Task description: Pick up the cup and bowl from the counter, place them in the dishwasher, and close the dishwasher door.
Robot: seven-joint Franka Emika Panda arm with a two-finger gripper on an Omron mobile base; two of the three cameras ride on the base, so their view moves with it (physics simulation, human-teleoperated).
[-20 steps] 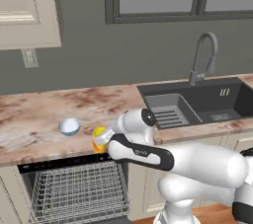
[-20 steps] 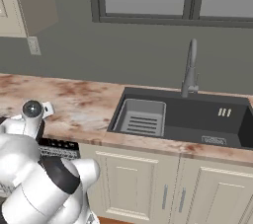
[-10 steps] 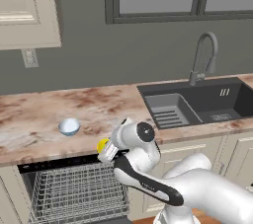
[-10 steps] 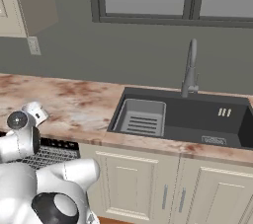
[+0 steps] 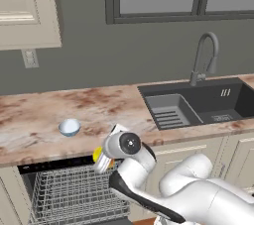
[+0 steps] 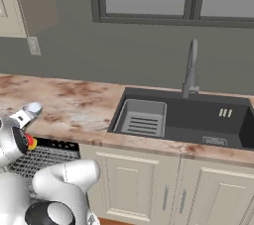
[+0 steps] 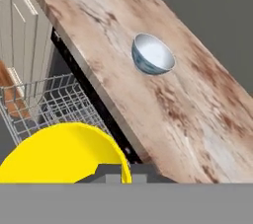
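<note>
The yellow cup (image 5: 98, 155) hangs just in front of the counter (image 5: 34, 115), over the wire rack of the open dishwasher (image 5: 69, 195). My gripper (image 5: 103, 160) is shut on it. In the hand view the cup (image 7: 64, 155) fills the lower left, with the rack (image 7: 52, 100) below it and my gripper (image 7: 112, 173) at its rim. The pale blue-white bowl (image 5: 69, 127) stands upright on the counter, to the left of and behind the hand; the hand view shows the bowl (image 7: 152, 54) empty on the marbled counter (image 7: 197, 114). The dishwasher door is folded down open, partly in view under the rack.
A dark sink basin (image 5: 198, 102) with a tall grey tap (image 5: 204, 55) lies to the right. Cream cabinet doors (image 6: 149, 189) run under the sink, and another cabinet (image 7: 15, 35) flanks the rack. My own arm's white links (image 5: 188, 194) stand in front of the rack's right side.
My hand has carried the cup off the counter, forward over its front edge and down towards the dishwasher rack. The bowl has not moved.
</note>
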